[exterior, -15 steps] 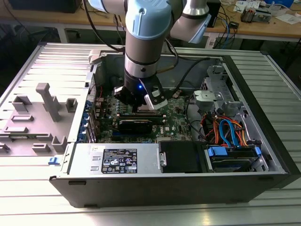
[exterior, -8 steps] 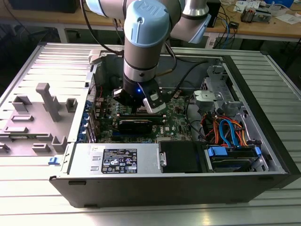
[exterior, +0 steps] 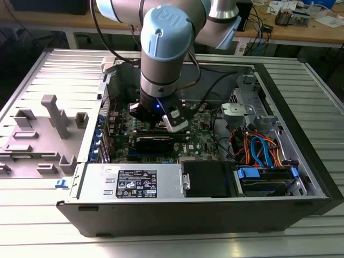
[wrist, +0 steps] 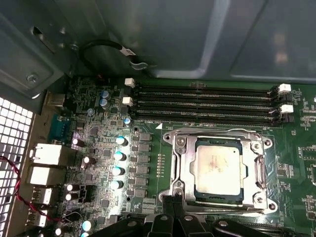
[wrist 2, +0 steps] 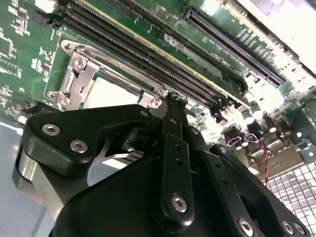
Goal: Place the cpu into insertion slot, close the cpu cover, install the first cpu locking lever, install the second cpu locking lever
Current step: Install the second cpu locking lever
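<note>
The cpu (wrist: 218, 169) sat in its slot under the closed cpu cover (wrist: 183, 165); the end effector (wrist: 173, 205), fingers together and empty, pressed beside a locking lever, which looked to need careful hooking.

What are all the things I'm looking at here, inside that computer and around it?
computer case: one, grey and black, lying open on a slatted metal table.
circuit board: one, green, on the floor of the case.
cpu: one, dull silver, seated in the insertion slot.
cpu cover: one, silver frame, down around the chip.
memory slots: two banks, long and black, one on each side of the socket.
power supply: one, silver with a label, along the near side of the case.
cables: a bundle, orange, blue and red, toward the exterior view's right.
grey fixture: one, on the table at the exterior view's left.
gripper: one, black, at the socket's edge.
robot arm: one, grey and pale blue, reaching down into the case.
</note>
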You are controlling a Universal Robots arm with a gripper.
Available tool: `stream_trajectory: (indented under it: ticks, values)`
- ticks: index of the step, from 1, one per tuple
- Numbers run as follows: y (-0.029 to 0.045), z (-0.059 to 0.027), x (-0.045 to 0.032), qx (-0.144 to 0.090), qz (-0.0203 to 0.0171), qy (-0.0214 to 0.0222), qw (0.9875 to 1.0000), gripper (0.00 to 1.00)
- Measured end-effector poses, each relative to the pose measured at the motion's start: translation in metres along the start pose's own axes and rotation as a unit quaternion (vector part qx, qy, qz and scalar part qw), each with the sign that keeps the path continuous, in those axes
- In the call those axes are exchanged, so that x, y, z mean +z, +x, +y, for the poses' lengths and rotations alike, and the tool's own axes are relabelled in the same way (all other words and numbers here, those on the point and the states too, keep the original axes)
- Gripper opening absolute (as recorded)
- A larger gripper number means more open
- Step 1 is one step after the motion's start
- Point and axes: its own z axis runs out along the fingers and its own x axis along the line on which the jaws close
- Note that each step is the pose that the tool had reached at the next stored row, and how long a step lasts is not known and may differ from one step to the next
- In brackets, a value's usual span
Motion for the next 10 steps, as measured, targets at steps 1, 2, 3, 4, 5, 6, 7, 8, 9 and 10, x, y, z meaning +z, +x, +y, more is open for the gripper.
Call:
stream_trajectory:
  ticks: [1, 2, 3, 4, 5, 6, 7, 8, 9, 10]
  values:
    - [0.0001, -0.0013, -0.0003, 0.0, 0.0001, 0.0, 1.0, 0.11]
    - [0.0003, -0.0031, -0.0008, -0.001, 0.0003, 0.0001, 1.0, 0.11]
    - [0.0003, -0.004, -0.001, -0.001, 0.0003, 0.0001, 1.0, 0.11]
    - [0.0004, -0.0044, -0.0011, -0.001, 0.0004, 0.0001, 1.0, 0.11]
    - [0.0005, -0.0047, -0.0011, -0.001, 0.0004, 0.0001, 1.0, 0.11]
    - [0.0004, -0.0047, -0.0011, -0.002, 0.0004, 0.0001, 1.0, 0.11]
    - [0.0002, -0.0049, -0.0011, -0.002, 0.0005, 0.0001, 1.0, 0.11]
    - [-0.0004, -0.0051, -0.0009, -0.002, 0.0006, 0.0002, 1.0, 0.11]
    - [-0.0006, -0.0052, -0.0005, -0.002, 0.0005, 0.0002, 1.0, 0.11]
    - [-0.0006, -0.0053, 0.0, -0.002, 0.0005, 0.0001, 1.0, 0.11]
